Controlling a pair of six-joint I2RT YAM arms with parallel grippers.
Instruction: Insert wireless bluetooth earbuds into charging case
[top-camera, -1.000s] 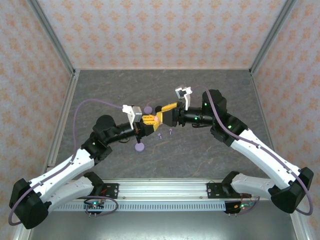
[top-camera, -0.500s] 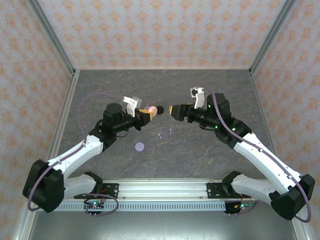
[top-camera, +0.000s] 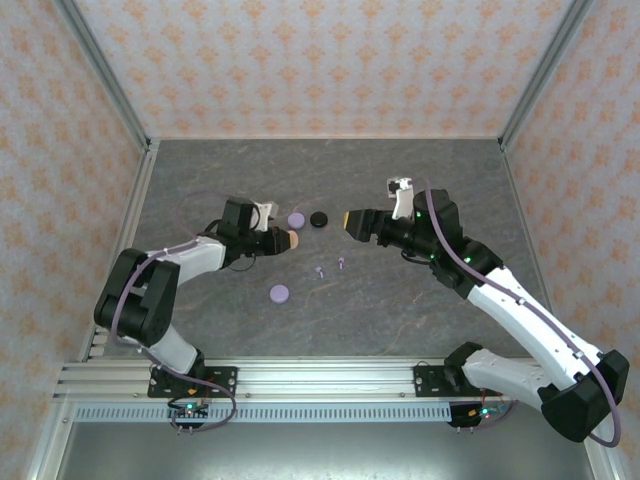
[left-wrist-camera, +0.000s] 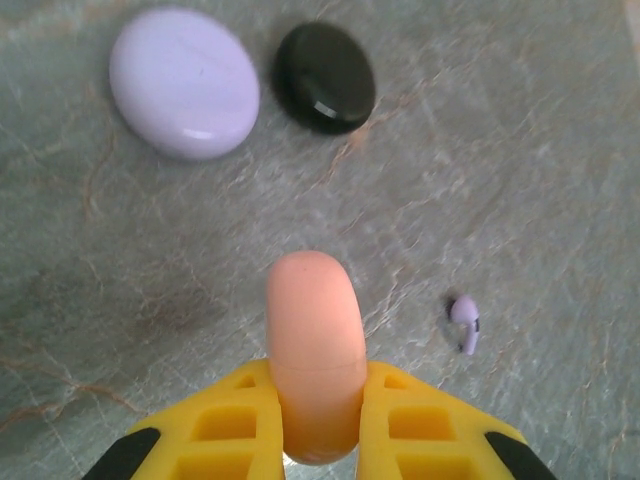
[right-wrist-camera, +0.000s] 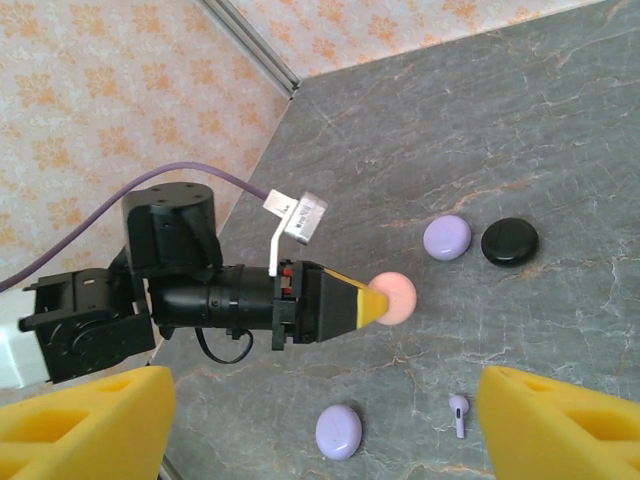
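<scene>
Wireless bluetooth earbuds (top-camera: 320, 270): two tiny pale lavender stemmed buds, loose on grey marbled surface (top-camera: 420, 170), on near side of glossy black round disc (top-camera: 319, 218), apart from it. Left hand (top-camera: 288, 240) clamped on peach-pink rounded case (left-wrist-camera: 313, 340), near-left of black disc. Right hand (top-camera: 351, 220) spread wide, empty, right of black disc. Pale lavender oval case (top-camera: 296, 219) just beside black disc, on its left.
</scene>
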